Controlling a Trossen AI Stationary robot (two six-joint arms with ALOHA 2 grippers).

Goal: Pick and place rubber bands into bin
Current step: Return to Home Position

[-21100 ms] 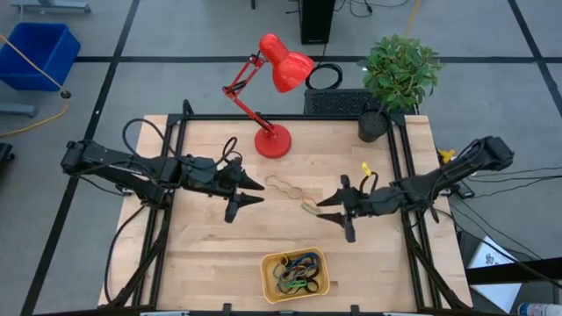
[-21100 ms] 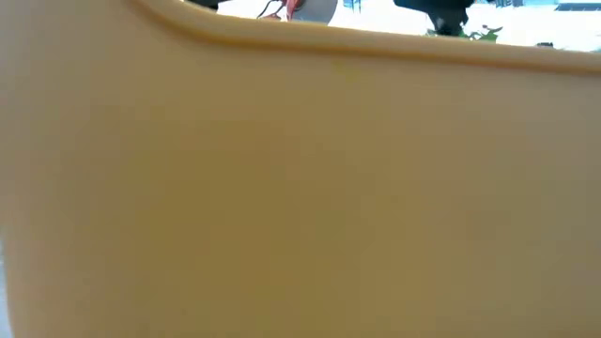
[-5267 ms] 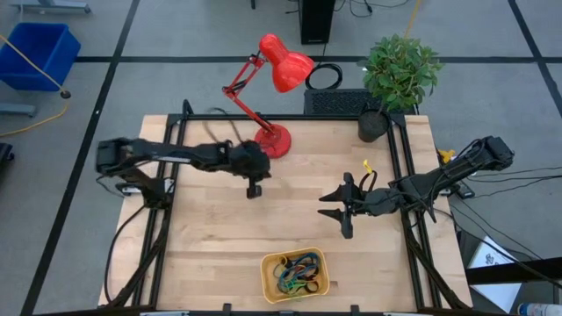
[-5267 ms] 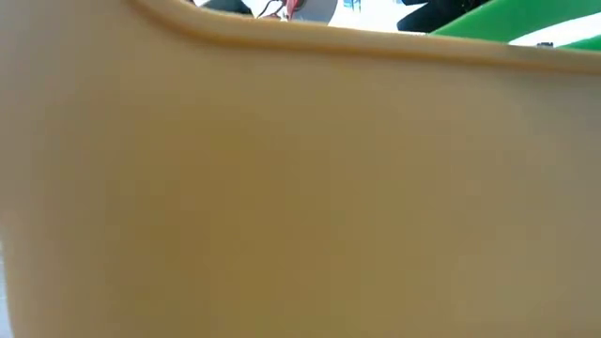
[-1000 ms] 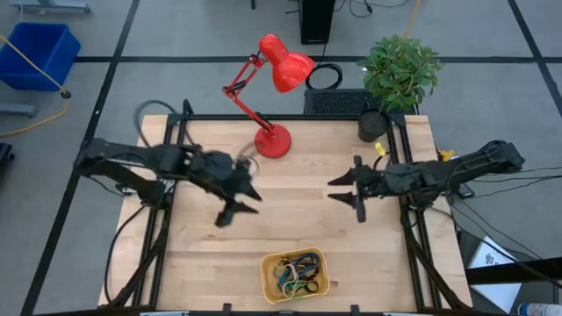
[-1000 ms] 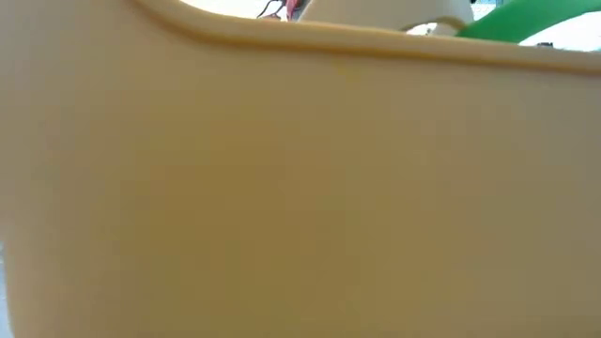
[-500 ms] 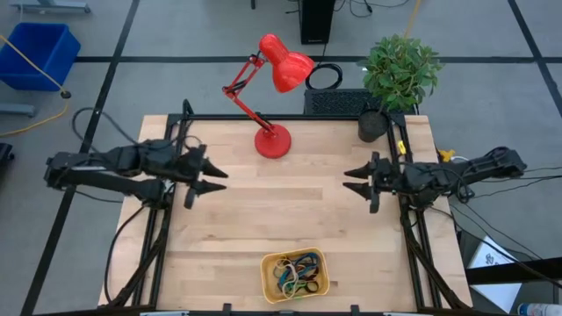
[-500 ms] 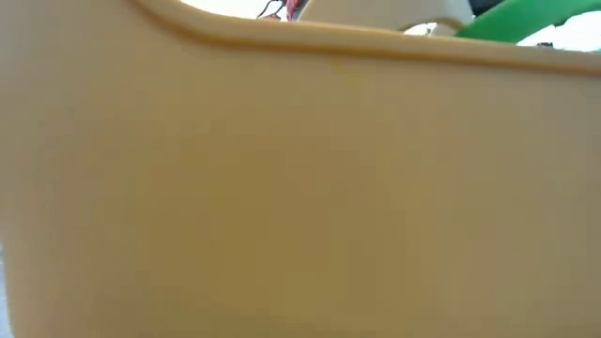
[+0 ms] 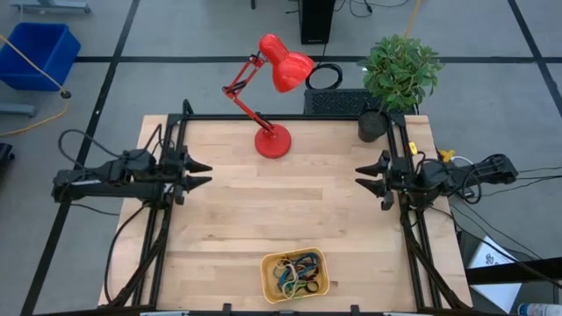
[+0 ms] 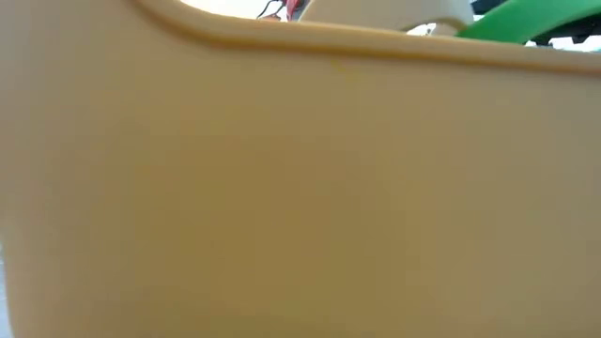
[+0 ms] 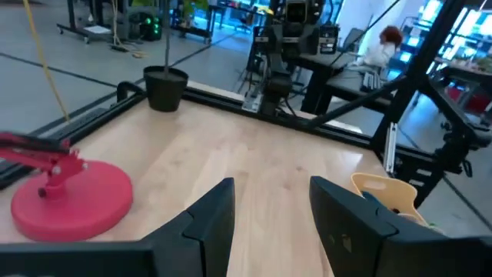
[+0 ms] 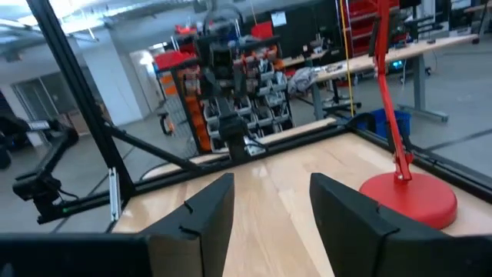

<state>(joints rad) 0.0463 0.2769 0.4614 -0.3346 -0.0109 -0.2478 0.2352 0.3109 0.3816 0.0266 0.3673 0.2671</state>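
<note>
Left tool [image 9: 201,174] held open, empty, at left edge of wooden tabletop [image 9: 290,206] — right tool [image 9: 361,176] likewise at right edge. Thin multicoloured rubber bands [image 9: 297,269] piled in shallow yellow-orange plastic tray [image 9: 266,276].

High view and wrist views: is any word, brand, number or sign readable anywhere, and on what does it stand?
No text can be read.
The yellow bin, the red lamp, the left gripper and the right gripper show no lettering.
The shelves beyond the table are too blurred to read.
</note>
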